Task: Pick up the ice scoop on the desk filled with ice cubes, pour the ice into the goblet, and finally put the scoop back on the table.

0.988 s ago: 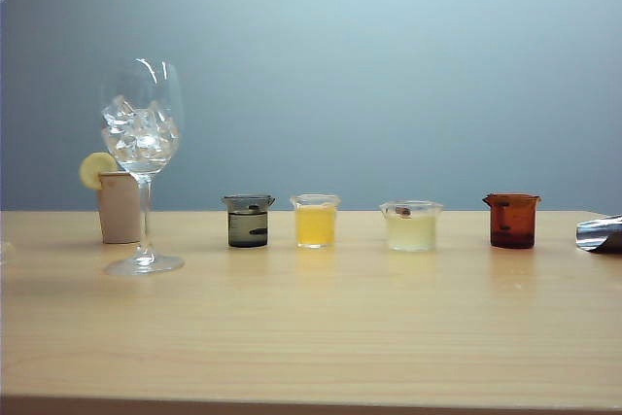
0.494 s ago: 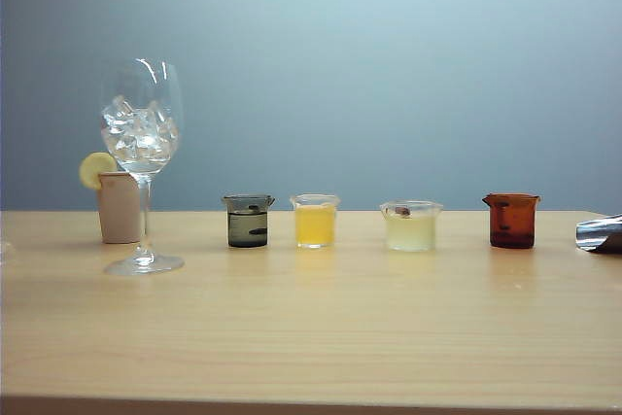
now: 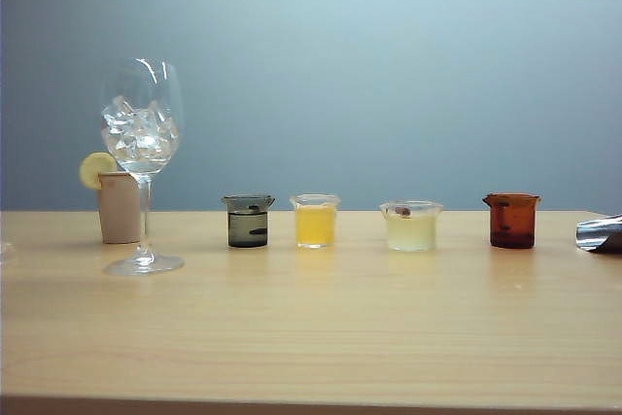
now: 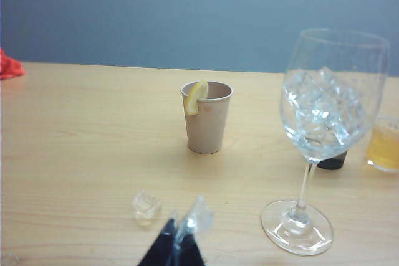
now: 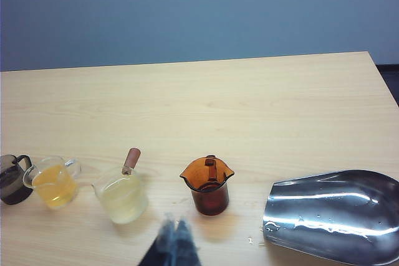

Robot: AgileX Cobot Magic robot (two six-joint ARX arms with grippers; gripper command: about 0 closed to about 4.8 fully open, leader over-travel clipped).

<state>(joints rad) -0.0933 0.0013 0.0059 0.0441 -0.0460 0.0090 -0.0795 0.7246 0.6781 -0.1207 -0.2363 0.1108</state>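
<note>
Two loose ice cubes (image 4: 146, 206) showed in the left wrist view, lying on the desk (image 4: 81, 135) near the goblet (image 4: 324, 123), which stood upright and heaped with ice beside a beige paper cup (image 4: 206, 118) with a lemon slice on its rim. Only the right wrist view showed the ice scoop (image 5: 333, 216) whole, lying on the desk, empty, just beside the amber beaker (image 5: 207, 185); the exterior view caught merely its end at the right edge. Left gripper (image 4: 174, 250) hung low over the desk, fingers pressed together, holding nothing. Right gripper (image 5: 174, 247) hovered near the beakers, likewise closed. Light wood top, plain blue-grey wall behind.
</note>
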